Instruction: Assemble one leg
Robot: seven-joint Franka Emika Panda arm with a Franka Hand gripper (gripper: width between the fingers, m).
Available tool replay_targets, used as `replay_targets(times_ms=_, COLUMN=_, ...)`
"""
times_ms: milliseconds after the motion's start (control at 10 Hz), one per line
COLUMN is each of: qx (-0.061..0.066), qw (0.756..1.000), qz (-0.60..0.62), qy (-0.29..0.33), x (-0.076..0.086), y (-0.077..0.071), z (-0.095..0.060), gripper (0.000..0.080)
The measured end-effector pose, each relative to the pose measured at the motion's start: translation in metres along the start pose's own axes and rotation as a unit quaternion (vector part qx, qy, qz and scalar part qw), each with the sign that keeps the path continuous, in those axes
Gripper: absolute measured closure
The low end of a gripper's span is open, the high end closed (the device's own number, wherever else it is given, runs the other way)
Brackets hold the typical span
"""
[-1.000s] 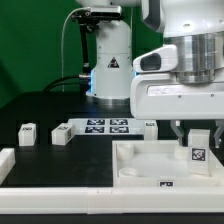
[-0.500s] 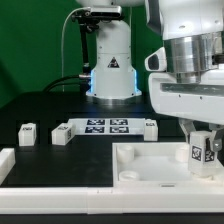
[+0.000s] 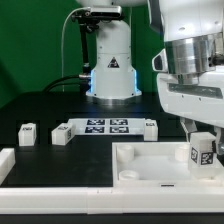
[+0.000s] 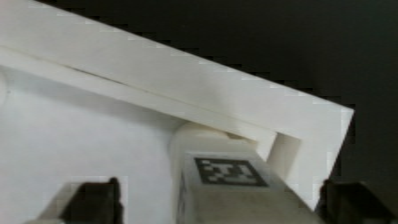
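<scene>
The leg (image 3: 203, 152), a small white block with a square marker, stands upright in the near right corner of the large white tray (image 3: 150, 160). My gripper (image 3: 203, 138) hangs straight over it, with one finger on each side. In the wrist view the leg (image 4: 228, 178) sits close to the right dark fingertip, with a clear white gap only on its left, so the gripper (image 4: 222, 205) is open and not holding it. The tray's raised rim (image 4: 196, 85) runs around the corner beyond the leg.
Three more legs lie on the black table: two at the exterior view's left (image 3: 27, 133) (image 3: 60, 134) and one (image 3: 149, 126) beside the marker board (image 3: 105, 125). A white bracket piece (image 3: 6, 160) sits at the left edge. The robot base (image 3: 110, 60) stands behind.
My gripper has shifted a little toward the exterior view's right. The leg now shows slightly further right and lower in the tray corner.
</scene>
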State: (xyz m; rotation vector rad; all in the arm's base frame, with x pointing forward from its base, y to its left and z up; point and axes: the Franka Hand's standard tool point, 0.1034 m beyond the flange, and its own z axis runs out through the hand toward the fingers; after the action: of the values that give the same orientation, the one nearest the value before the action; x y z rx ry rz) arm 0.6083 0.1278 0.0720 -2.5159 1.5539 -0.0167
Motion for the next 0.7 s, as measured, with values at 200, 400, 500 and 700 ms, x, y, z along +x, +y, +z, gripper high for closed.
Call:
replay_targets(times_ms=200, qx=-0.003, qw=0.987, qz=-0.161, qy=0.0, x=0.0, y=-0.0012, z=-0.0003, gripper=0.0159)
replay_targets(times_ms=400, qx=-0.012, qw=0.952, qz=-0.305, qy=-0.006, x=0.0009, y=-0.0019, z=0.0008, gripper=0.0151)
replay_targets(times_ms=500, qx=-0.016, qw=0.923, qz=-0.384, qy=-0.002, x=0.0018, y=-0.004, z=0.001, gripper=0.0151)
replay_targets(times_ms=700, qx=-0.022, qw=0.871, qz=-0.49, qy=0.015, x=0.003, y=-0.0082, z=-0.0001, gripper=0.015)
